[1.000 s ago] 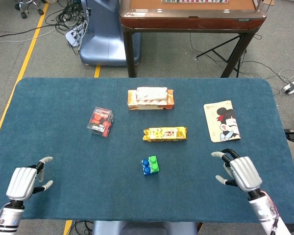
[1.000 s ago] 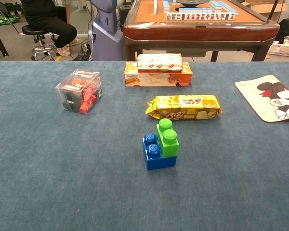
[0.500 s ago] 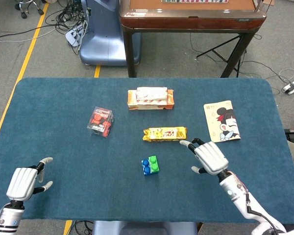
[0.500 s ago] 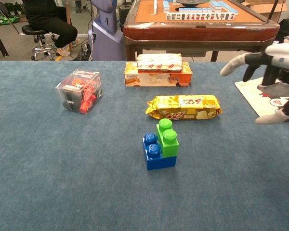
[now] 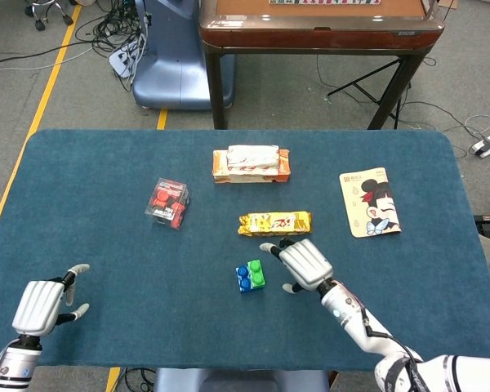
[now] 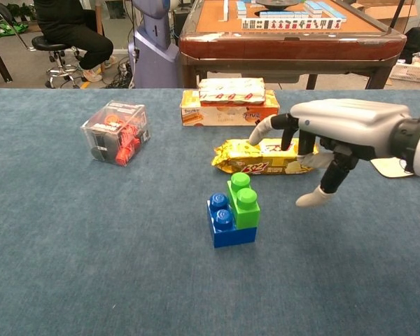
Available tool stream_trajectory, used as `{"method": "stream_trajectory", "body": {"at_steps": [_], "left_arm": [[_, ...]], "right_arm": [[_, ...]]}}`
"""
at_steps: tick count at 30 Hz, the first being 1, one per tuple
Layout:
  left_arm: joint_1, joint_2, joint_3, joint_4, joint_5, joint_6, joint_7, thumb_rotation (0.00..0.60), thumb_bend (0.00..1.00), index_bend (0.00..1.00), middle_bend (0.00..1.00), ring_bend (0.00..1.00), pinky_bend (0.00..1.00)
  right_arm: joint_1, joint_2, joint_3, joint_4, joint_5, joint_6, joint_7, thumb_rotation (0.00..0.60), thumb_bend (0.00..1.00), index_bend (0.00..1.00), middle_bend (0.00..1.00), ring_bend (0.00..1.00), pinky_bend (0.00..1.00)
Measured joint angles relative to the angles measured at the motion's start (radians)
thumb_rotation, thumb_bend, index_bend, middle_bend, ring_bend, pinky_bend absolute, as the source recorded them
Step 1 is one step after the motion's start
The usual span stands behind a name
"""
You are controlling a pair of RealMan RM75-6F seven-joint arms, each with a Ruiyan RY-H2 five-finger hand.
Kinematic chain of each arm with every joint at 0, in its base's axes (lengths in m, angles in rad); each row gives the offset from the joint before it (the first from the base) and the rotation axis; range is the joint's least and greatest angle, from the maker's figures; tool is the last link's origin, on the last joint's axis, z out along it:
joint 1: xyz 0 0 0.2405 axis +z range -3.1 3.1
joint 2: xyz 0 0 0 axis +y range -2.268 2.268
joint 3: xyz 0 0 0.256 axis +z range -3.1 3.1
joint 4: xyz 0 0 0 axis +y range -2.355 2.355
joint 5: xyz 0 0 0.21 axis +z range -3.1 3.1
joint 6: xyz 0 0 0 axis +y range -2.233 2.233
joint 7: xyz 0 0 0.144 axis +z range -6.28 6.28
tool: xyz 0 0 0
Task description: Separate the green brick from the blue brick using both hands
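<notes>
Across the blue-covered table (image 5: 106, 180) nothing of the task is done yet, as I read it. Near the far edge sits a stacked pair of snack boxes (image 5: 251, 164), toward the right edge lies a cartoon-printed card (image 5: 368, 202), and left of centre stands a clear cube of red pieces (image 5: 168, 202). A yellow snack pack (image 5: 274, 222) lies mid-table, just beyond my working spot.

My right hand (image 5: 304, 264) hangs just right of the bricks, fingers spread apart and holding nothing; in the chest view it sits above and beside the bricks with clear cloth between them. My left hand (image 5: 39, 305) rests at the near left corner, fingers loosely apart, empty, well away from the work.

The blue brick (image 6: 227, 224) stands flat on the cloth a little nearer than the table's middle, and the green brick (image 6: 243, 200) is pressed down on its right half, studs up, the two fully joined.

So what remains is everything: I judge I must close the right hand on the green brick, bring the left hand all the way across to pin the blue one, then pull them apart.
</notes>
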Motion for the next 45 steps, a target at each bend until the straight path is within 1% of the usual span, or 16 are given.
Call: {"method": "stream_trajectory", "body": {"at_steps": [3, 6, 21, 37, 45], "left_arm": [[-0.001, -0.001, 0.001, -0.001, 0.000, -0.003, 0.002, 0.600, 0.13, 0.32, 0.70, 0.68, 0.91], [-0.001, -0.002, 0.002, -0.001, -0.001, -0.004, 0.002, 0.600, 0.13, 0.32, 0.70, 0.68, 0.91], [0.002, -0.014, 0.007, 0.013, -0.006, -0.009, -0.006, 0.600, 0.13, 0.32, 0.69, 0.68, 0.91], [0.003, -0.023, 0.014, 0.019, -0.007, -0.018, -0.005, 0.600, 0.13, 0.32, 0.69, 0.68, 0.91], [0.003, -0.026, 0.015, 0.023, -0.009, -0.020, -0.006, 0.600, 0.13, 0.32, 0.69, 0.68, 0.91]], "right_arm": [[0.027, -0.029, -0.003, 0.014, 0.048, -0.004, -0.022, 0.600, 0.00, 0.21, 1.00, 1.00, 1.00], [0.048, -0.055, -0.007, 0.029, 0.074, -0.003, -0.032, 0.600, 0.00, 0.20, 1.00, 1.00, 1.00], [0.121, -0.167, -0.017, 0.105, 0.095, 0.017, -0.034, 0.600, 0.00, 0.19, 1.00, 1.00, 1.00], [0.155, -0.227, -0.027, 0.192, 0.113, 0.045, -0.028, 0.600, 0.00, 0.19, 1.00, 1.00, 1.00], [0.161, -0.225, -0.026, 0.205, 0.136, 0.044, -0.014, 0.600, 0.00, 0.19, 1.00, 1.00, 1.00]]}}
